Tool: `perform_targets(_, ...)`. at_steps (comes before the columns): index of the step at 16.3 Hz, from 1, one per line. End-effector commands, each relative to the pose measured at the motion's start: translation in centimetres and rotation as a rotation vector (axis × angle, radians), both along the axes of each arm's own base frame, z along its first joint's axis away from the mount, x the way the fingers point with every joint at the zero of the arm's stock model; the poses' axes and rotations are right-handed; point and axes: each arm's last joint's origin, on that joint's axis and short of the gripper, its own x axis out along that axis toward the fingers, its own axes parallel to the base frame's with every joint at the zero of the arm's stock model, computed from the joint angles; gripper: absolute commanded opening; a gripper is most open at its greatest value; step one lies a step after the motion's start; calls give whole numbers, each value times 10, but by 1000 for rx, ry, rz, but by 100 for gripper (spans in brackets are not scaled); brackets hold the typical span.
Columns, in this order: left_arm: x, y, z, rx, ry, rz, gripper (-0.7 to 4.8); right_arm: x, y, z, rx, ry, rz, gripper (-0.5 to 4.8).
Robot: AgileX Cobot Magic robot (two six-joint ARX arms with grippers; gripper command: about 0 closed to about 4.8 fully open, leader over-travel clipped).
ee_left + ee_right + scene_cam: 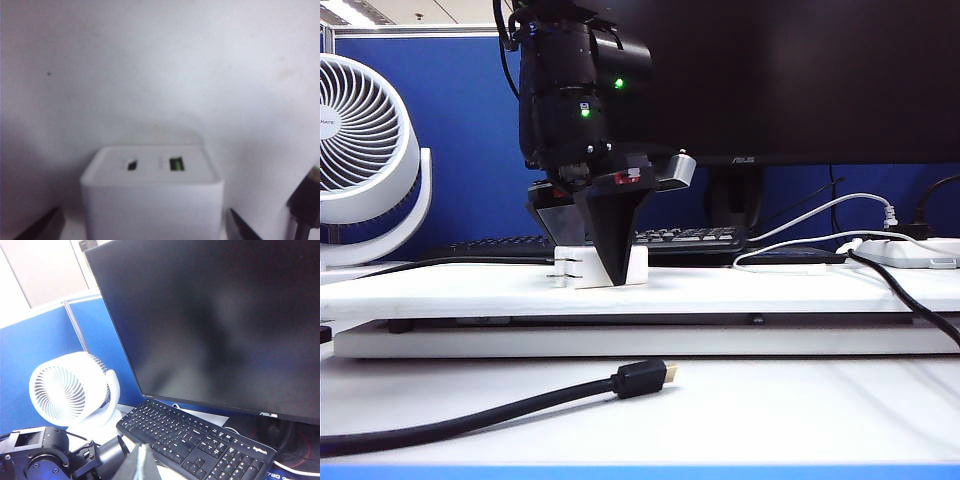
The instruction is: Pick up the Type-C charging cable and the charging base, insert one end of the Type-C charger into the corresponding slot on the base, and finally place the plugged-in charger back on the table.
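The left pincer stood wide open around the charging base on the desk, one finger on each side, not squeezing. Closing on it looked like the next move. The right pincer was shut. Farther off lay the Type-C charging cable.

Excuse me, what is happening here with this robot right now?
The left gripper has its fingers open on either side of the charging base, which stands on the raised white slab of the table. The base is not lifted yet. The Type-C charging cable lies untouched farther right. The right gripper is shut.
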Motion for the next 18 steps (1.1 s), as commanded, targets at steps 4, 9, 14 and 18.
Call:
perform_targets(4, -3, -5, -3, -42, 38, -56, 71, -1, 0, 1, 2, -2, 9, -1)
perform_targets(9, -13, -1, 27, -146, 22, -93, 10, 1, 1, -10, -131, 37, 23, -1)
perform_targets(14, -59, 27, 146, -617, -180, -154, -6, 22, 8, -20, -376, 123, 50, -1)
perform_targets(18, -106, 63, 211, -768, -374, -186, -6, 59, 19, -30, -615, 318, 136, -1)
